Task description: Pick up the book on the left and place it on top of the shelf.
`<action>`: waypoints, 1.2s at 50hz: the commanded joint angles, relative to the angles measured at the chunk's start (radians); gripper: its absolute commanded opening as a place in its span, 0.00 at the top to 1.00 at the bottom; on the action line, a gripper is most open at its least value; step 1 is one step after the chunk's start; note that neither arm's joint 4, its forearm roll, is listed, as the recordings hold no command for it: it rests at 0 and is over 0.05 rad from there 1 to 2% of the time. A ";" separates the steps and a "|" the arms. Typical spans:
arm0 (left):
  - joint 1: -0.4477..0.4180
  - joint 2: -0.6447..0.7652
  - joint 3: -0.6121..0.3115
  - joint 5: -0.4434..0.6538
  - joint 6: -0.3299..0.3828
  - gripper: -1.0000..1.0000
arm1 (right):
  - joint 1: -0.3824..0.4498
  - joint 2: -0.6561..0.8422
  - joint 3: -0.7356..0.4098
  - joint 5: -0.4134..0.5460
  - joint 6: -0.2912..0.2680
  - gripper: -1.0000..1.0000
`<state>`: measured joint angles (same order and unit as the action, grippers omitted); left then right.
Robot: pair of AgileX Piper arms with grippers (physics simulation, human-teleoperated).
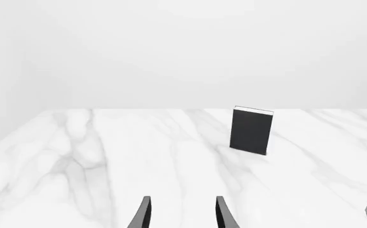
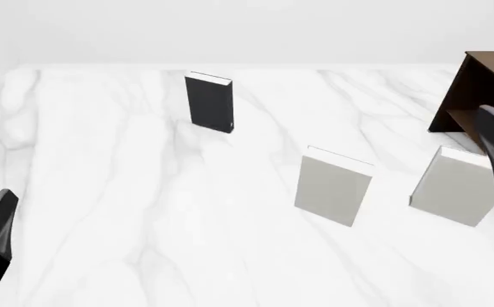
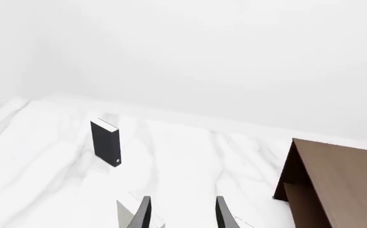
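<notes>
**A:** Front view first, nearest things: how far along is the job?

**B:** Barely begun, I judge. The left gripper (image 1: 182,213) sits low at the near edge, fingers spread with nothing between them. The right gripper (image 3: 182,211) is also parted and empty, hanging above the two grey books (image 2: 333,185).

**A:** And the target?

**B:** The black book (image 2: 208,102) stands upright on the marble table (image 2: 102,192), farther back and to the left, well apart from both grippers. Lifting, carrying and placing all remain.

**A:** Anything in the shelf?

**B:** The brown shelf (image 2: 486,83) stands at the far right. Its top is bare; the little I can see of its open front looks empty.
</notes>
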<state>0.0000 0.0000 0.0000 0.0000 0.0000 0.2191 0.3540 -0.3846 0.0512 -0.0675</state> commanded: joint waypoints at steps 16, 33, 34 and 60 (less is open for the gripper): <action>0.000 0.000 0.000 0.000 0.000 0.00 | 0.169 0.460 -0.141 -0.228 -0.068 0.00; 0.000 0.000 0.000 0.000 0.000 0.00 | 0.219 0.687 -0.225 -0.286 -0.070 0.00; 0.000 0.000 0.000 0.000 0.000 0.00 | 0.222 0.695 -0.230 -0.285 -0.067 0.00; 0.000 0.000 0.000 0.000 0.000 0.00 | 0.290 0.875 -0.338 -0.313 0.005 0.00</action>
<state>0.0000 0.0000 0.0000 0.0000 0.0000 0.4843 1.1569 -0.6824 -0.2464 -0.0757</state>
